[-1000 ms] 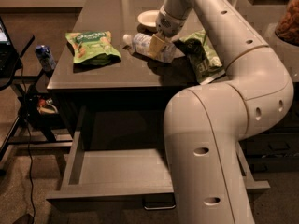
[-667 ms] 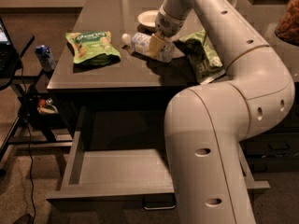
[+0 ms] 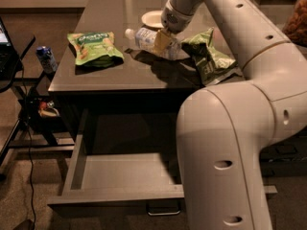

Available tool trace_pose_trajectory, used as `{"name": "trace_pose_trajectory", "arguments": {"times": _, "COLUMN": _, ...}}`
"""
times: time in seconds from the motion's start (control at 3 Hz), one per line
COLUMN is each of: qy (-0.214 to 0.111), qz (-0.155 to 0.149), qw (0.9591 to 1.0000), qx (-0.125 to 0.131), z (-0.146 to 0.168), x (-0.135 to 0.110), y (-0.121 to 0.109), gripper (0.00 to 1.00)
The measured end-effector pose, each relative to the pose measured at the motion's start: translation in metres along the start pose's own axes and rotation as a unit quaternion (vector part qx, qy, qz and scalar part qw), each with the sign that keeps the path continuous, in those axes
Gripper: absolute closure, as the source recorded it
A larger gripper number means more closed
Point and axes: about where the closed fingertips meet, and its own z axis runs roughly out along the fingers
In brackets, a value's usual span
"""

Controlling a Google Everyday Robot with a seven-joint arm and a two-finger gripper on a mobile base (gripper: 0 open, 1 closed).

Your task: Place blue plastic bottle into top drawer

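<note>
Since the bottle (image 3: 144, 36) is held on its side just above the table (image 3: 110, 75), cap pointing left, it may tilt if it is held off-centre. The gripper (image 3: 162, 43) sits on the bottle's right part. It has closed on the bottle and holds it. Thin, smooth plastic may slip out or buckle under a hard squeeze, and a hold near one end would likely let the other end droop during the lift.

The right bag (image 3: 208, 56) lies just beside the gripper and might be dragged along. The plate (image 3: 152, 18) just behind could be knocked. The drawer (image 3: 115, 194) stands open below the table's front edge, so the bottle must clear that edge on the way down. A drop from high up could bounce it out of the shallow tray.

The bottle's bottom end shows to the right of the gripper. The arm (image 3: 230, 143) covers the drawer's right part.
</note>
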Motion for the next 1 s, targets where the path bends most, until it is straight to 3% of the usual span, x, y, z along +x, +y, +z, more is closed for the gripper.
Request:
{"name": "trace_pose_trajectory", "arguments": {"times": 0.67, "qy": 0.002, "qz": -0.027, "qw": 0.9996, "qx": 0.005, "z": -0.021, "x": 0.007, "y": 0.02, "gripper": 1.0}}
{"name": "trace_pose_trajectory", "arguments": {"times": 1.0, "qy": -0.009, "qz": -0.063, "qw": 0.998, "qx": -0.003, "z": -0.03, "x": 0.015, "y": 0.039, "gripper": 1.0}}
